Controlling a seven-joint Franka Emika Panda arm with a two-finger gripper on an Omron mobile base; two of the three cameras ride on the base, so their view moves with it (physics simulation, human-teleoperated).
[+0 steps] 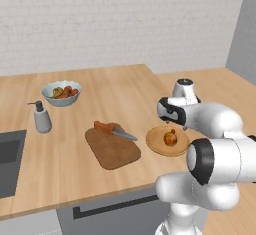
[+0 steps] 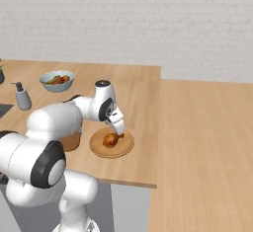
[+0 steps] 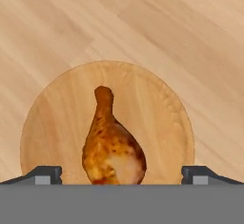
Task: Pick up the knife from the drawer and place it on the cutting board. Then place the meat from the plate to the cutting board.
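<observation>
Counter (image 1: 60, 164): light wooden worktop; it carries every item listed below.
Sink (image 1: 7, 161): dark grey basin set into the counter at the 9 o'clock edge of the left base view.
Cutting board (image 1: 112, 149): brown, rounded corners, flat on the counter near the centre of the left base view, at about 9 o'clock of the plate and close beside it without touching.
Plate (image 3: 57, 113): round, tan, flat on the counter near its front edge; in the left base view it lies at 3 o'clock of the cutting board.
Bowl (image 1: 61, 93): pale blue, holds orange and green items; well apart from the board, at about 11 o'clock of it in the left base view.
Soap dispenser (image 1: 41, 117): grey, upright, between the bowl and the sink.
Knife (image 1: 114, 130): reddish-orange handle, grey blade; lies across the far edge of the cutting board, blade tip pointing toward 4 o'clock in the left base view.
Meat (image 3: 112, 147): golden-brown drumstick lying on the plate; in the hand view the bone end points to 12 o'clock, the thick end to 6 o'clock.
Gripper (image 3: 121, 175): poised above the plate, jaws spread wide, one fingertip either side of the meat's thick end, at 9 and 3 o'clock of it; holds nothing.
</observation>
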